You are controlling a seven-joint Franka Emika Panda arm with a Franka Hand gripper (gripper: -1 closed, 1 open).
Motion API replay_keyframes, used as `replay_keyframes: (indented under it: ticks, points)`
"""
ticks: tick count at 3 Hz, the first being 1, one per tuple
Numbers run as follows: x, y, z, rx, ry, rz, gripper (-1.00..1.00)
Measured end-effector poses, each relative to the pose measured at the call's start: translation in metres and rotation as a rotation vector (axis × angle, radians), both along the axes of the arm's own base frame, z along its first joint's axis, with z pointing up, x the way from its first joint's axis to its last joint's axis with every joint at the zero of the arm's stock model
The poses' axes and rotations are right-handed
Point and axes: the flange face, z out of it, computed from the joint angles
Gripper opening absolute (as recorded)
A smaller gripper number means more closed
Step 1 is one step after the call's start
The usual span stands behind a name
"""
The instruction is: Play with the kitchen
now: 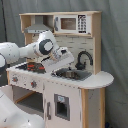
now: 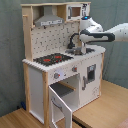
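Seemingly claw (image 1: 70, 64) over kitchen (image 2: 60, 75) sink (image 1: 74, 74); tips indistinct.

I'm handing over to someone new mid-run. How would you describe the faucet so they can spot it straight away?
Find the tall white and pale wood toy kitchen. On its countertop, beside the black stovetop with red rings, sits a grey sink basin. The curved black faucet arches over it, the only tall dark hooked piece standing on the counter.
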Motion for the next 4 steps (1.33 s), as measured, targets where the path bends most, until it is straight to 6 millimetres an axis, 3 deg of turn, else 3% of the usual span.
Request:
replay_keyframes:
  ticks: [2,3,4]
  points:
    - [0.031,-0.003,-0.004,-0.022,0.016,-0.017,1.0]
    - [0.042,0.017,-0.011,-0.032,0.027,0.017,1.0]
    - [0.051,0.029,-0.036,-0.04,0.076,0.038,1.0]
